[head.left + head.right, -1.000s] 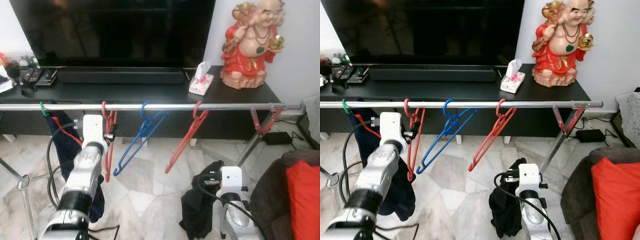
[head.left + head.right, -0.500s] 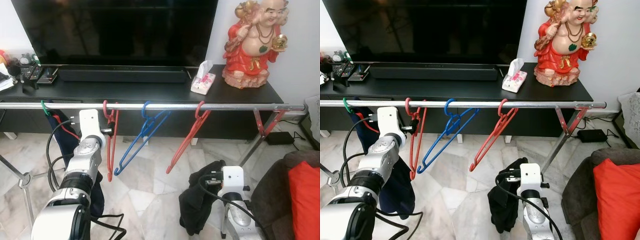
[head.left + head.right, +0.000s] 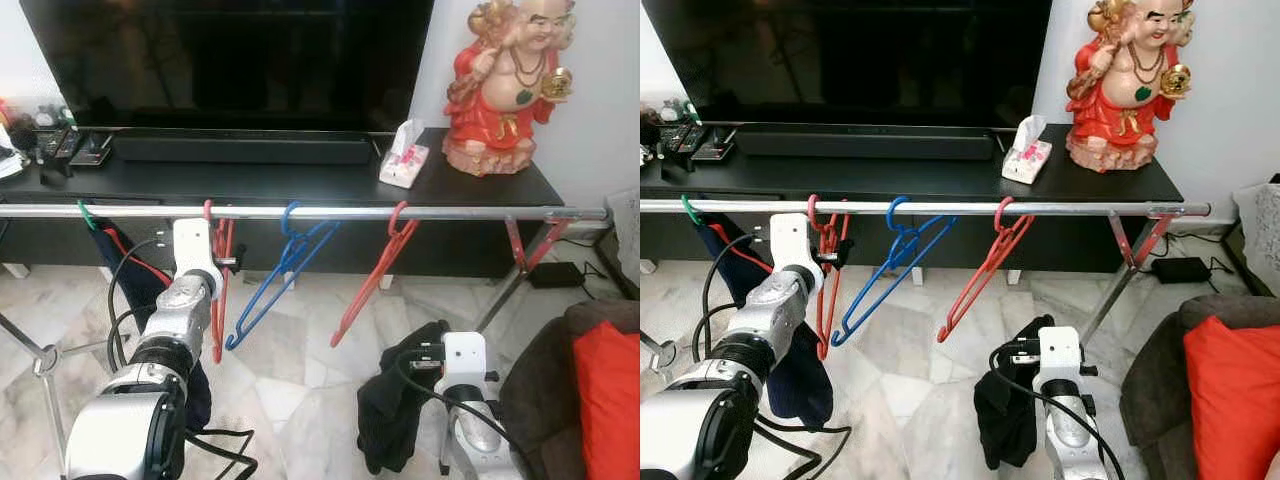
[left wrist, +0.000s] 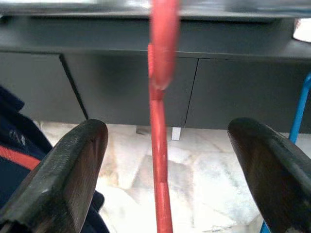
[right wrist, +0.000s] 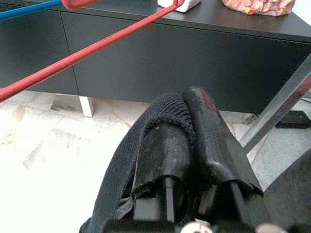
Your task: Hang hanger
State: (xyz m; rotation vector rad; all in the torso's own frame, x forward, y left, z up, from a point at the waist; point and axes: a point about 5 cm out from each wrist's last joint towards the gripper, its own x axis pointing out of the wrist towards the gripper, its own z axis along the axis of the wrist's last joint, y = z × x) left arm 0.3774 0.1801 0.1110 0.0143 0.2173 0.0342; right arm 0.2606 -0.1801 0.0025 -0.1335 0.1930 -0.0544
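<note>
With its hook already over the rail, the red hanger hung free between the spread fingers of the left gripper, apparently just let go, while the right gripper stayed low, clamped on a black garment probably meant for hanging later.

Horizontal silver metal rail spans the frame in front of a long black TV bench. On the rail, left to right: green hook with dark navy garment, red plastic hanger, blue plastic hanger, second red plastic hanger. Left gripper is raised at the first red hanger, just under the rail. Right gripper sits low, holding a black cloth over the marble floor. Red laughing-Buddha statue and tissue box stand on the bench.
</note>
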